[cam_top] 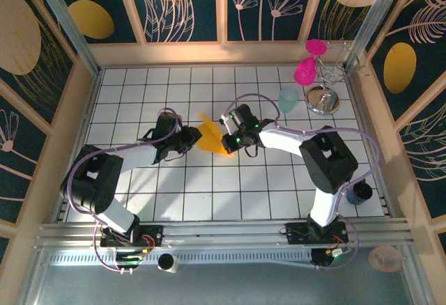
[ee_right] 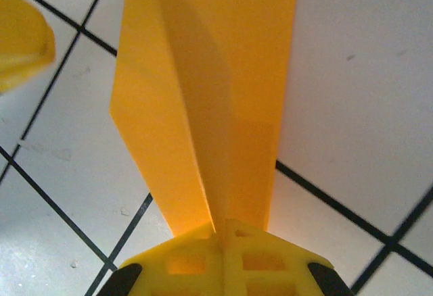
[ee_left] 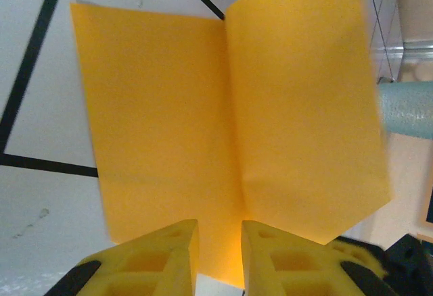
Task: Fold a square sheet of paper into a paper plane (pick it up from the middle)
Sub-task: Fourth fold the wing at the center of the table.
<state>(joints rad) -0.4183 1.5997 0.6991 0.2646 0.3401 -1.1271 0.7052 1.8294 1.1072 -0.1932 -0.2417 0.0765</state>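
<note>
The orange-yellow square sheet of paper (cam_top: 211, 140) is held up off the white tiles between the two grippers, bent along a centre crease into two panels (ee_left: 230, 120). My right gripper (cam_top: 224, 141) is shut on the crease at the paper's near end (ee_right: 223, 225), and the folded strip (ee_right: 203, 73) runs away from it. My left gripper (cam_top: 194, 138) faces it from the left. Its yellow jaws (ee_left: 220, 225) stand a little apart on either side of the crease, with the paper's lower edge in the gap. One left fingertip (ee_right: 20, 39) shows at the edge of the right wrist view.
A pale teal cup (cam_top: 288, 99) stands behind the right arm, and it shows again at the right of the left wrist view (ee_left: 406, 110). Pink pieces (cam_top: 304, 72) and a round metal object (cam_top: 323, 99) sit at the back right. A dark cup (cam_top: 359, 193) is near the right edge.
</note>
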